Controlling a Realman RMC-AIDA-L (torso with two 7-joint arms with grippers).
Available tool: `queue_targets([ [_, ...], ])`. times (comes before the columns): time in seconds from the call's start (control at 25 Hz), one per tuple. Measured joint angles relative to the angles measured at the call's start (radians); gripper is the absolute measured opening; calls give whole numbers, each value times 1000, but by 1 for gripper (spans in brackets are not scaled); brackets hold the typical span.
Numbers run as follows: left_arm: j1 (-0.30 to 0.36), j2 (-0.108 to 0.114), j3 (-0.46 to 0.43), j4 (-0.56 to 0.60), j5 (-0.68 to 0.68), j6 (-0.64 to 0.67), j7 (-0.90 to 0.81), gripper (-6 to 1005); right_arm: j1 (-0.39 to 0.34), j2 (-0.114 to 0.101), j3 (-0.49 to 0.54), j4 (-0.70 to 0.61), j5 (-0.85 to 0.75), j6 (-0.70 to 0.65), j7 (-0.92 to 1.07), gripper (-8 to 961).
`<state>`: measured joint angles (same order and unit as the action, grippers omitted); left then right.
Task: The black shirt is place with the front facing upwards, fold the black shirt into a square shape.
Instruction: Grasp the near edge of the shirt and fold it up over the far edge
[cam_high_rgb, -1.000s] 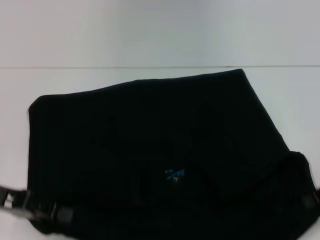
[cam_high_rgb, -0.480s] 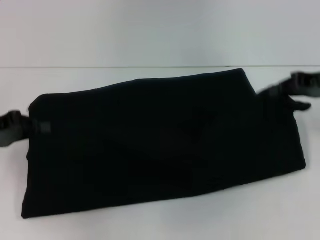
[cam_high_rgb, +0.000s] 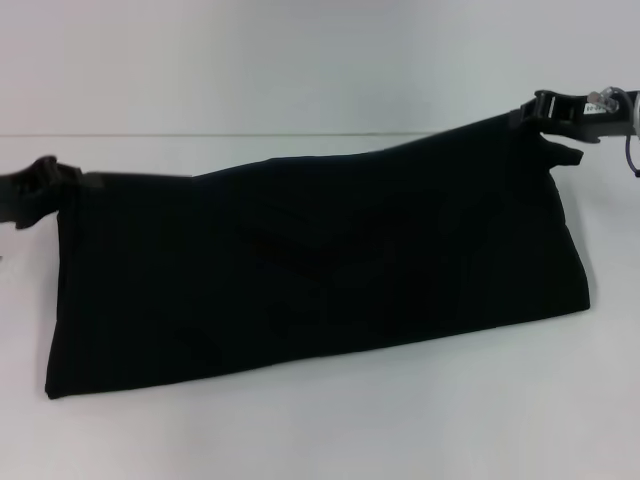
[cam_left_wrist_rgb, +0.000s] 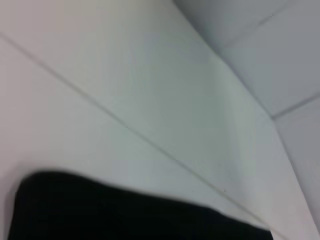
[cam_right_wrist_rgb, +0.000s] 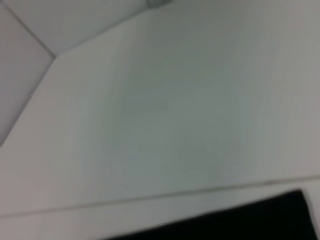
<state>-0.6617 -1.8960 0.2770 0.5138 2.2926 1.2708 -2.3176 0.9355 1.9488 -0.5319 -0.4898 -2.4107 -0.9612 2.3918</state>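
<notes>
The black shirt (cam_high_rgb: 310, 270) lies on the white table (cam_high_rgb: 320, 430) as a wide folded band, its chest lettering and blue neck label hidden. Its far edge is stretched between my two grippers. My left gripper (cam_high_rgb: 62, 180) is shut on the far left corner. My right gripper (cam_high_rgb: 540, 122) is shut on the far right corner, which sits higher. A strip of the black cloth shows in the left wrist view (cam_left_wrist_rgb: 125, 215) and in the right wrist view (cam_right_wrist_rgb: 240, 220). Neither wrist view shows fingers.
A thin seam (cam_high_rgb: 250, 134) runs across the white surface behind the shirt. White table shows in front of the shirt's near fold and on both sides. A cable (cam_high_rgb: 632, 150) hangs by the right arm.
Both grippers have moved from the near edge to the far corners, carrying the cloth over. The blue label has gone from view and the shirt is now a narrower band.
</notes>
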Motion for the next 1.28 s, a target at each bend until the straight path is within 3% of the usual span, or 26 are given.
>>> queue_targets([
  [0.36,-66,-22,12,-1,-1,-159,5,171,21,19,-20,26,45,130,-31,75],
  [0.56,-71,-43,13,-1,3,-231,11,177,43,41,-48,69,46,247,-51,92],
  [0.8,-73,-83,69,-5,0,-332,15,184,56,92,-63,92,49,379,-103,112],
  [0.96,-72,-121,88,-2,-1,-410,33,188,52,130,-65,92,60,461,-159,125],
  [1.16,-77,-155,89,4,-40,-497,60,194,42,141,-65,113,157,502,-279,142],
  [1.28,-75,-161,89,1,-83,-516,99,197,25,141,-65,120,268,504,-392,152],
])
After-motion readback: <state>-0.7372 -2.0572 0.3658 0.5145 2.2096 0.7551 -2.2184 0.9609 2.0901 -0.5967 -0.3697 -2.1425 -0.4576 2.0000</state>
